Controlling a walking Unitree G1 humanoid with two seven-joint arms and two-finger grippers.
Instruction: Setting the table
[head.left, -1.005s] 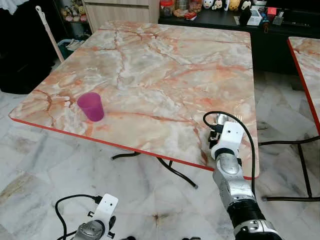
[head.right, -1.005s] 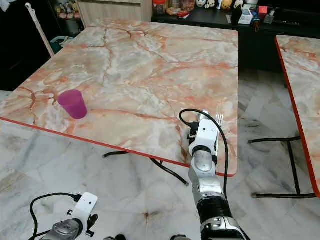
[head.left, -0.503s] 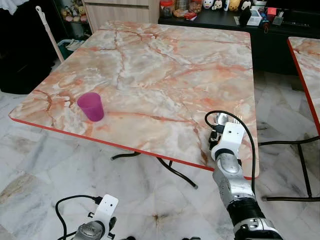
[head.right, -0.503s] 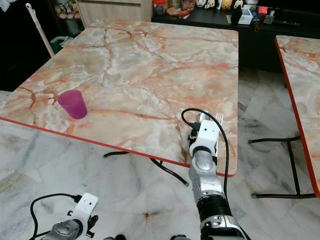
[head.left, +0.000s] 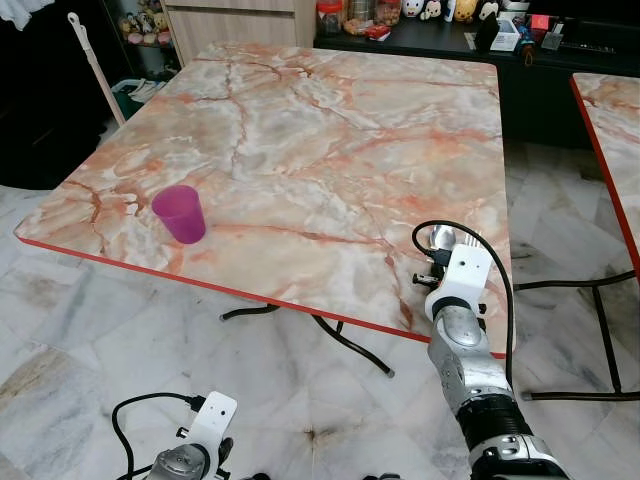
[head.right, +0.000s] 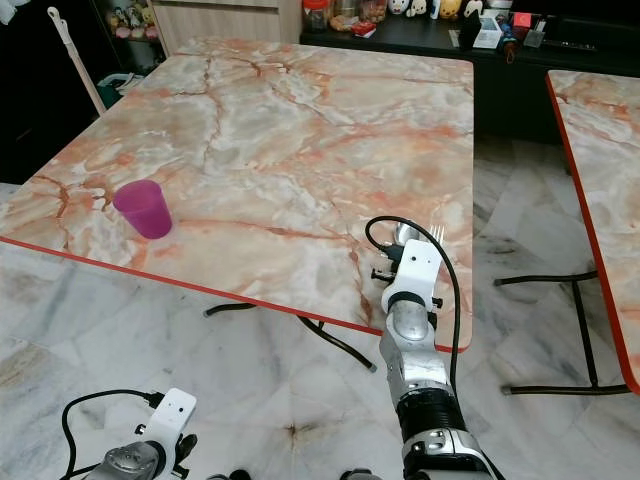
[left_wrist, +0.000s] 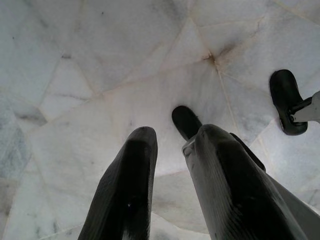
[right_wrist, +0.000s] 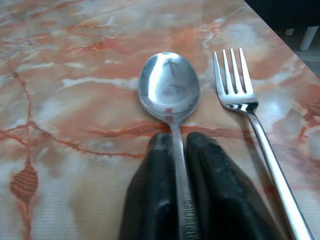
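A marble table (head.left: 300, 130) with a red edge is seen from above, standing on a pale tiled floor (head.left: 90, 340). A purple cup (head.left: 180, 213) stands upright near the table's near-left corner, at about nine o'clock from the right gripper and well apart from it.

The right gripper (right_wrist: 174, 145) is held low over the table's near-right corner. Its two black fingers (right_wrist: 155, 200) are pressed together on the handle of a spoon (right_wrist: 169, 87), which is clamped between them with its bowl facing up and lying on the marble ahead of the fingertips. A fork (right_wrist: 240, 95) lies just beside the spoon, at three o'clock from it, parallel, tines pointing the same way, apart from the fingers. In the head view, spoon and fork (head.left: 470, 238) are seen at twelve o'clock of the wrist.

The left gripper (left_wrist: 170, 145) hangs idle over the floor, its fingers (left_wrist: 130, 190) parted by a narrow gap with nothing between them.

A second marble table (head.left: 612, 130) stands at three o'clock.
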